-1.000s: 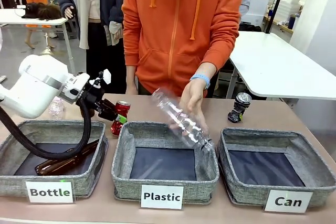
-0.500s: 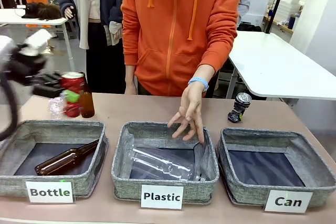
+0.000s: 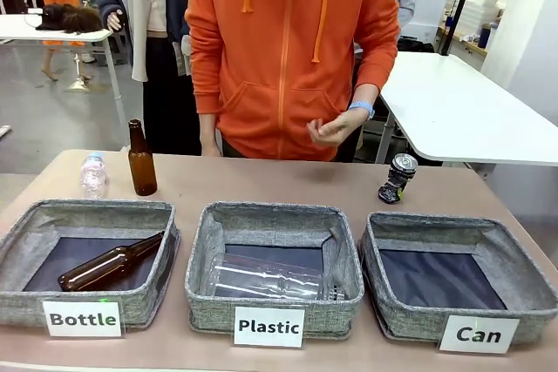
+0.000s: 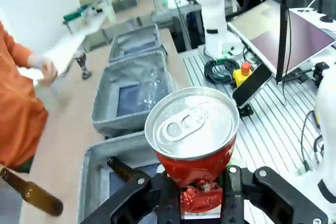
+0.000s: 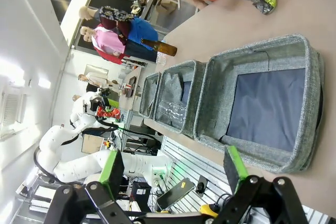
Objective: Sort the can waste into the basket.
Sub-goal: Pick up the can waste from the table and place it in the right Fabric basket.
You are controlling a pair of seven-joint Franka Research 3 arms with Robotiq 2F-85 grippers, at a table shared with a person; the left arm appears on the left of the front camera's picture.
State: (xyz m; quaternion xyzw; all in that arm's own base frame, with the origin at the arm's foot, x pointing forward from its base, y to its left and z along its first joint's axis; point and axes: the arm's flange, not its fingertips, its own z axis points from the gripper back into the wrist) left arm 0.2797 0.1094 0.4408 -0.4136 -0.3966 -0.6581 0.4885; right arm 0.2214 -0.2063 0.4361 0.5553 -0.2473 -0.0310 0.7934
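The left gripper [image 4: 200,204] has its fingers clamped on the dented waist of the red can [image 4: 191,129], upright off to the left of the Bottle basket [image 4: 121,142]. The right gripper [image 5: 173,167], fingers apart, hangs near the Can basket [image 3: 373,254]. I think the can must cross the other baskets and be released low there. The black can [image 3: 398,178] stands on the tabletop [image 3: 261,182] just behind it. The crumpled metal hides where the pads touch.

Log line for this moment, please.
left end effector: shut on red can | right end effector: open | black can: on table | Can basket: empty
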